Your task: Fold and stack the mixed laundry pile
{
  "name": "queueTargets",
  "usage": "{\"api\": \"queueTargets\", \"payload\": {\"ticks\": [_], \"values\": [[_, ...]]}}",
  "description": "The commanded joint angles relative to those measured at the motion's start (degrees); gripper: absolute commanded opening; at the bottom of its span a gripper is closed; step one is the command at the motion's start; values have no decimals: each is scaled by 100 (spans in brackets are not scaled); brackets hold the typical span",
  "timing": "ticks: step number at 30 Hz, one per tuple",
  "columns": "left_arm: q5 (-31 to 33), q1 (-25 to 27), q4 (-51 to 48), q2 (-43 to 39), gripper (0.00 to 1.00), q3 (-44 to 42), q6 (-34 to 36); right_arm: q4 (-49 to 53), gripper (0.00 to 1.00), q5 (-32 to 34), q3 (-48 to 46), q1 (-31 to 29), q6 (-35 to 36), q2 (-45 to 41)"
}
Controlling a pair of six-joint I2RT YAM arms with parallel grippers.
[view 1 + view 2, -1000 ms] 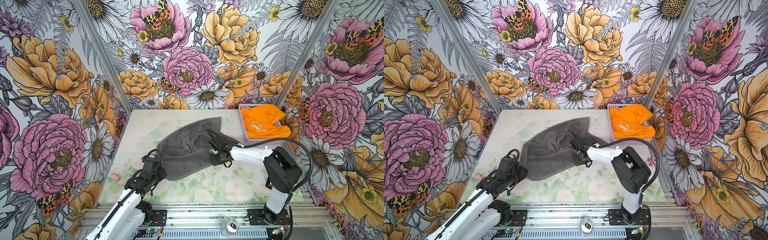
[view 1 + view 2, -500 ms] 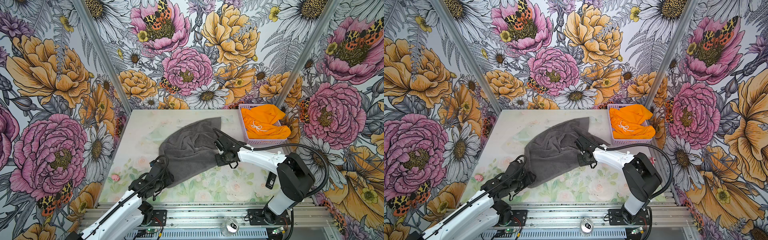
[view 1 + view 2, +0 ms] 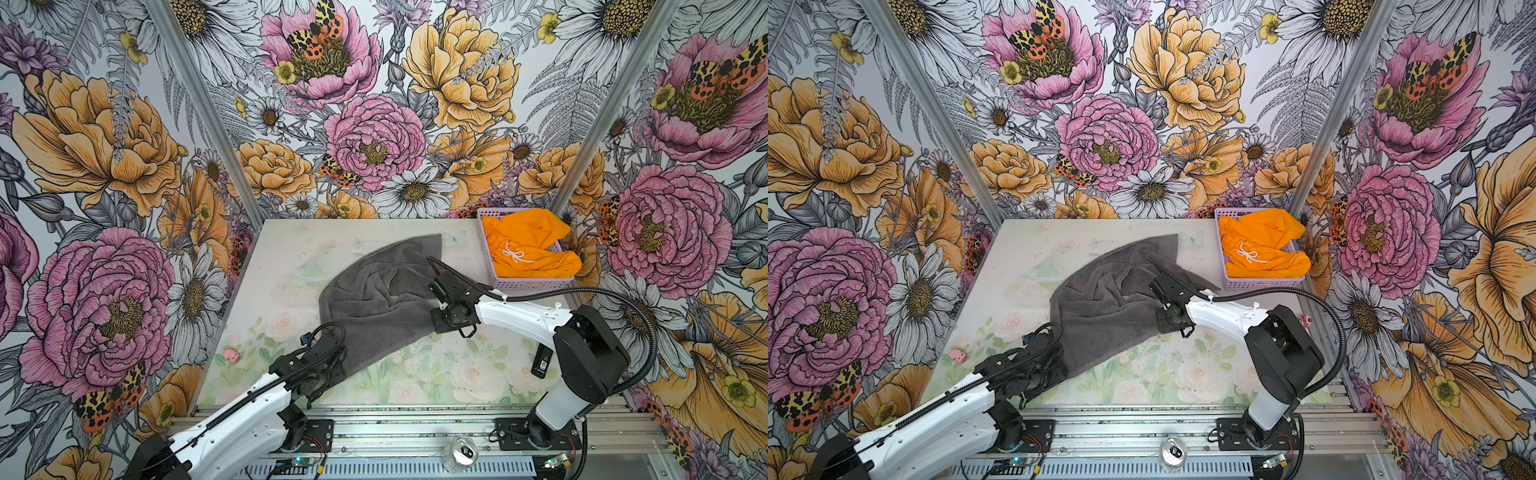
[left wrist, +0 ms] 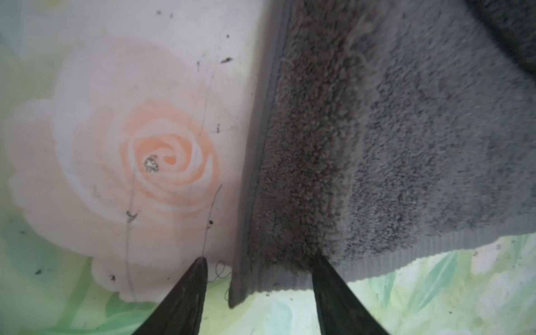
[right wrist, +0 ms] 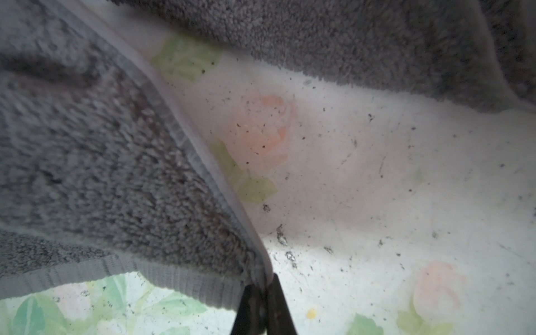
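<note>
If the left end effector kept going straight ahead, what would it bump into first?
Probably the towel: the left end effector is open with the towel's corner between its jaws, so straight on means more grey cloth. Depth is hard to judge.

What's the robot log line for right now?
left gripper: open, astride corner of dark grey plush terry towel | right gripper: shut on towel hem | bright orange shorts: in lavender plastic basket

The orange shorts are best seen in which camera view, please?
A top view: the shorts lie bunched in the basket, drawstring showing. Both top views show them alike; neither wrist view shows them.
</note>
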State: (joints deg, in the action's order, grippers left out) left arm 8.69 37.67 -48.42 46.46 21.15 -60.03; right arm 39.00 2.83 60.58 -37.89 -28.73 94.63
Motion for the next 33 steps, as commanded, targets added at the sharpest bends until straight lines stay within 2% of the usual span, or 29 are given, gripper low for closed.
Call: {"api": "queueTargets", "payload": {"ticks": [1,7,10,11,16,17,24,28,33], "values": [[240,38,-51,106,58,101,55,39,0,95,-10,27,-88,-56],[291,-28,344,469,53,2,66,37,0,95,-20,36,-87,-61],[121,-97,678,654,45,-130,130,43,0,86,-41,36,-89,-60],[87,-108,746,700,41,-163,123,37,0,85,-51,36,-88,-63],[85,-91,745,621,2,-160,132,33,0,86,-128,36,-115,-92],[113,-102,686,552,0,-132,115,29,0,78,-138,36,-120,-114],[586,-333,-75,-281,0,921,488,82,0,-83,-36,240,-149,-999],[749,-765,-203,-330,0,2190,1200,406,0,-53,571,478,-30,-1670],[1287,-966,-152,201,0,4197,2318,670,0,208,1848,648,381,-2104]]}}
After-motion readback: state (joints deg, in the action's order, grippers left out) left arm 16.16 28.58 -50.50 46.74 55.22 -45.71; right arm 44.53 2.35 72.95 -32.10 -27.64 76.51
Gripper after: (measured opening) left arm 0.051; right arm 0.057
